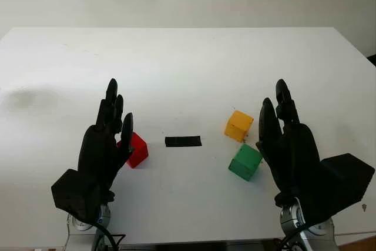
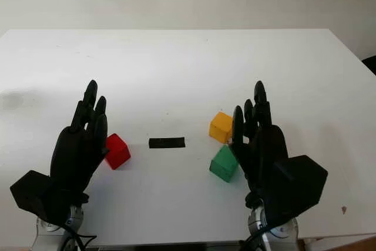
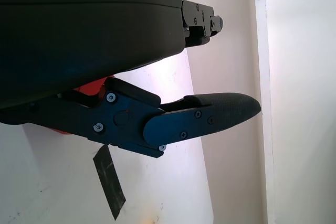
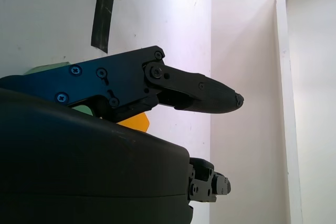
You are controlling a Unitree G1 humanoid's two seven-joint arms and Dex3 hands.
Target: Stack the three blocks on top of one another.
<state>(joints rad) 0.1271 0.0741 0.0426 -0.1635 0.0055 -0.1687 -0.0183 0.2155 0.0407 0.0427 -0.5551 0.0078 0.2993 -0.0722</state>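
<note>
White table (image 1: 188,57), three blocks on it, none stacked, all sitting apart on the surface. Red block (image 1: 136,149) on the left side, w/ a strip of black tape (image 1: 183,141) lying flat just to its right, roughly mid-table. Yellow block (image 1: 238,125) over on the right, green block (image 1: 245,161) a bit nearer the robot and slightly right of the yellow one; close together but not touching, small gap btwn them.

Left hand (image 1: 106,139) raised above the near left part of the table, held edge-on w/ fingers pointing away toward the far side. Open, holding nothing, fingers straight and not curled. Right beside the red block, which peeks out from behind the hand's right edge. Contact w/ the block can't be told from the head views. In the left wrist view the red block (image 3: 89,88) shows as a sliver behind the black finger (image 3: 210,116), tape strip (image 3: 110,182) on the table nearby.

Right hand (image 1: 288,145) mirrors it on the near right side, also edge-on, also open and gripping nothing. Just right of the green block and near the yellow one, no clear contact w/ either. In the right wrist view, bits of yellow (image 4: 137,123) and green (image 4: 47,67) visible past the finger linkage, tape (image 4: 102,19) further out on the table.

Pale wall behind the far edge of the table.
</note>
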